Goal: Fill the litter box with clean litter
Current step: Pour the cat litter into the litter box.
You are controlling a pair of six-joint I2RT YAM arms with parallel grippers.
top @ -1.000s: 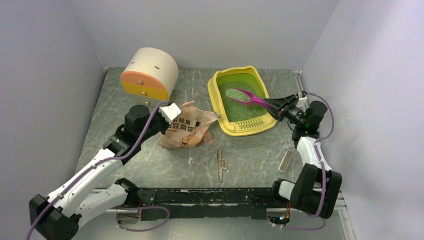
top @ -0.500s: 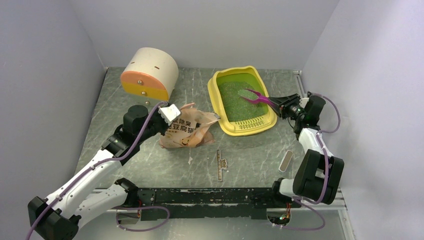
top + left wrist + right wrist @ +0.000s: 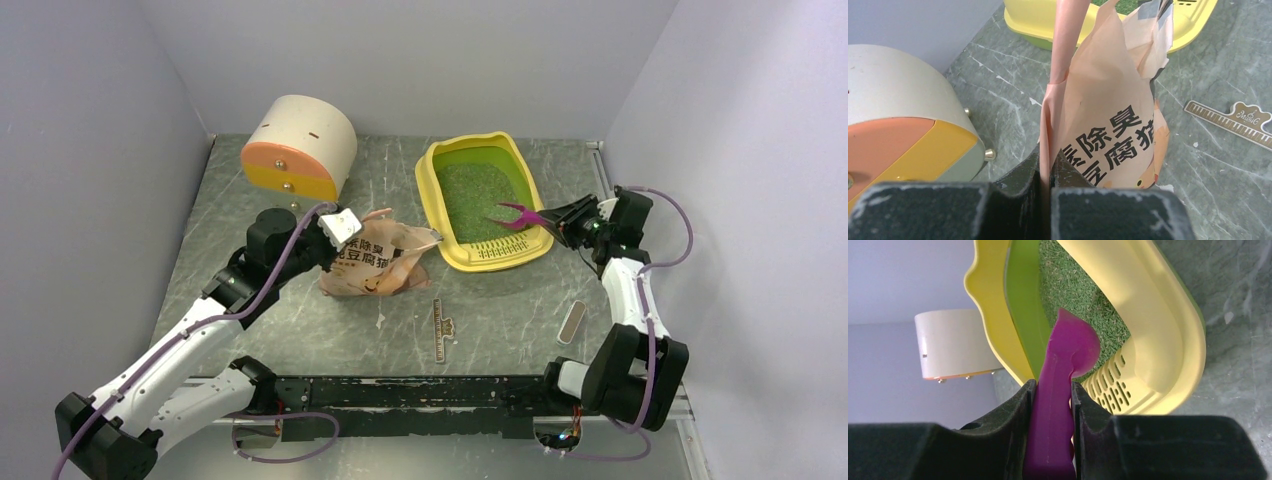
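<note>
The left arm (image 3: pixel 190 335) stretches far forward, and the left gripper (image 3: pixel 338 226) is pinched tight on the bag (image 3: pixel 1108 115). The right arm (image 3: pixel 628 290) bends up and in, and the right gripper (image 3: pixel 556 214) squeezes the scoop (image 3: pixel 1063 360) handle.

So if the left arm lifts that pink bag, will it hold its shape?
Probably not: the bag looks crumpled and thin, so it should sag. Pinched at one edge by the left end effector, it may swing or spill.
</note>
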